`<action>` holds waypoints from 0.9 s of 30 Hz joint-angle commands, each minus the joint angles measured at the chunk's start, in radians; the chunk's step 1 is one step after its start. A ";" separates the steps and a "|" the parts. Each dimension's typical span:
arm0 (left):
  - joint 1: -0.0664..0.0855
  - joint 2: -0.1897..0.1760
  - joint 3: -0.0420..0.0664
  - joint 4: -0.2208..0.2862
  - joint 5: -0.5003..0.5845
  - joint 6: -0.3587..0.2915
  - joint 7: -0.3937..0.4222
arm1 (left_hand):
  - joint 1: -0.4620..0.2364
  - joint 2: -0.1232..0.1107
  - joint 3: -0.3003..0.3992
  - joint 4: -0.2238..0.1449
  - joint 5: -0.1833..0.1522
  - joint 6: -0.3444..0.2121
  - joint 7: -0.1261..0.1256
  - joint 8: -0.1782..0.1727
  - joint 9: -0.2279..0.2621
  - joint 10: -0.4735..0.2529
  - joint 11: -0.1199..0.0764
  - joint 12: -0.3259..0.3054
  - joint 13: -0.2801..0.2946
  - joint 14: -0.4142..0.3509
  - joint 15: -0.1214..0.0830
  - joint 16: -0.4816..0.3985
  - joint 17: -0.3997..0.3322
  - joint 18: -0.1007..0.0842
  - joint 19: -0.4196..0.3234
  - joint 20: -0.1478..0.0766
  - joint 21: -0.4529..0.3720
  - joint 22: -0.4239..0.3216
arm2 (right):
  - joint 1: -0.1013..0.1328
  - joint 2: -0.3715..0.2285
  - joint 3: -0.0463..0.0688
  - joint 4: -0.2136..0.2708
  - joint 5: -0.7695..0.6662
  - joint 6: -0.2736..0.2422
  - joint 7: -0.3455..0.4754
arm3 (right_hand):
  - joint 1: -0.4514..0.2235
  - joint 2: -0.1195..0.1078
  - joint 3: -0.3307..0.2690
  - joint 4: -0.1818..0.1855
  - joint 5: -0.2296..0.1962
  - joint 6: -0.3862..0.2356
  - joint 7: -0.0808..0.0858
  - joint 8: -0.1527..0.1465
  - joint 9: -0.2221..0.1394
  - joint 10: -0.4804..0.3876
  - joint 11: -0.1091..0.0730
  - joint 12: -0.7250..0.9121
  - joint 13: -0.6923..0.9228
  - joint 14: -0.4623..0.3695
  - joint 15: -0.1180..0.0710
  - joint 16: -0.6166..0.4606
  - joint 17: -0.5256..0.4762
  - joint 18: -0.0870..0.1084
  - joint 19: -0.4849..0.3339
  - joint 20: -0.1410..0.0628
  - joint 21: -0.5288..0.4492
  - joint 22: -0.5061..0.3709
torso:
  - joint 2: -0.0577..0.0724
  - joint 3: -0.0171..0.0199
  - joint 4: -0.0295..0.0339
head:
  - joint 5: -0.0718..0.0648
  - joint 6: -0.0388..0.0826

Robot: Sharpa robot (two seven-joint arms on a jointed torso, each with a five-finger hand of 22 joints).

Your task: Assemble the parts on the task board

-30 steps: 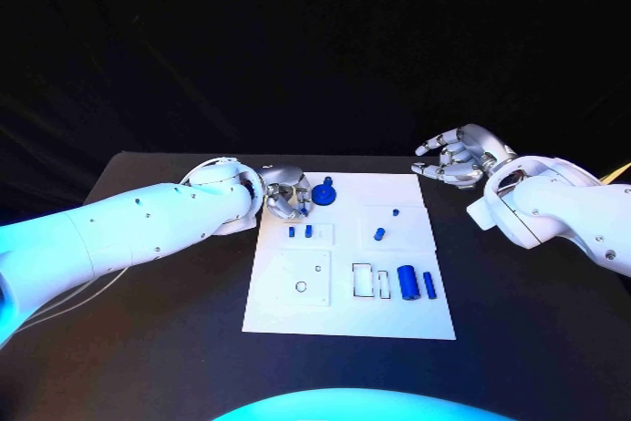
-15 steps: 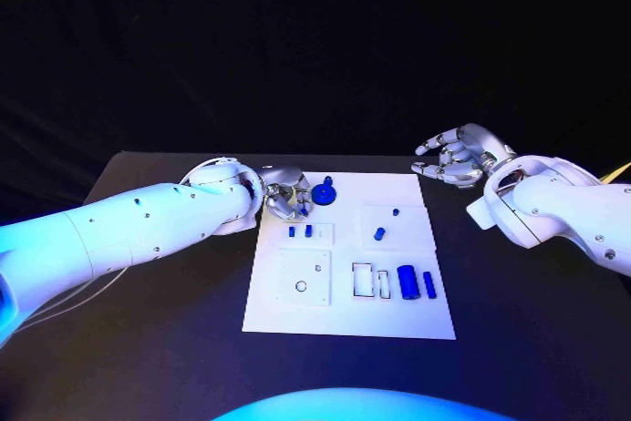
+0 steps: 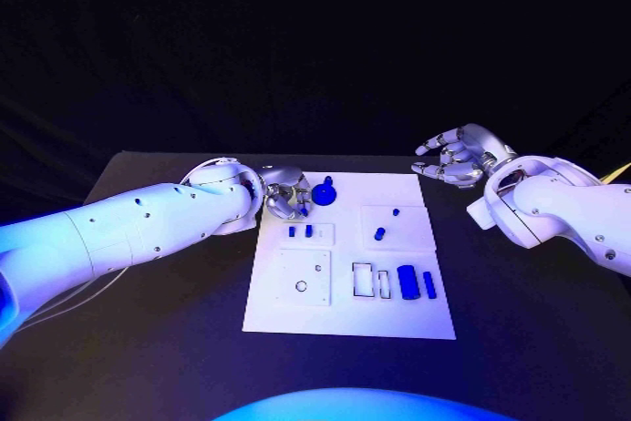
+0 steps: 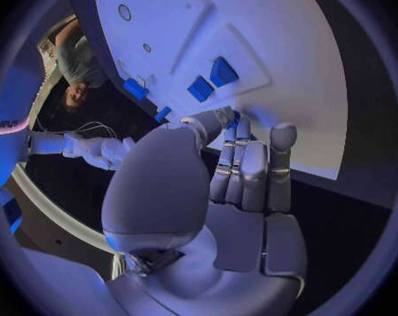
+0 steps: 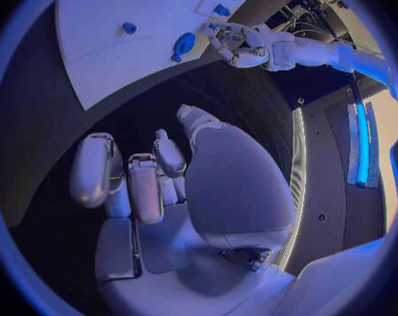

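the left arm reaches across from about 9 o'clock, and the left hand (image 3: 282, 196) sits low over the far-left corner of the task board (image 3: 296, 313), its fingers (image 4: 243, 168) curled close together with their tips beside the round blue part (image 3: 324, 195); whether they touch or pinch it i cannot tell. the right hand (image 3: 458, 157) hovers above the black table (image 3: 171, 348) off the board's far-right corner, at about 1 o'clock, palm turned toward the board, fingers loosely curled and apart, holding nothing. the white board lies mid-table, with two small blue parts (image 3: 300, 231) in a recess at about 10 o'clock, two blue pegs (image 3: 378, 232) near centre-right, and two upright blue cylinders (image 3: 417, 282) at about 4 o'clock. no readable writing on the board.
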 commanded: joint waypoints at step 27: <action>0.000 -0.003 -0.001 -0.001 0.017 0.014 -0.013 | -0.044 0.002 0.021 -0.005 -0.004 -0.029 0.016 -0.056 -0.017 0.032 -0.002 -0.044 0.002 0.001 0.008 0.016 0.000 -0.016 -0.011 0.004 -0.013 -0.010 | -0.002 0.002 0.000 -0.002 -0.001 -0.006 0.007 | -0.014 -0.030 0.045 0.006 0.015 0.001 -0.002 0.017 -0.008 -0.023 -0.004 -0.012 -0.010 0.045 -0.010 -0.014 0.062 0.017 -0.010 -0.003 -0.026 0.034 | 0.000 -0.0005 0.0000 | -0.002 -0.005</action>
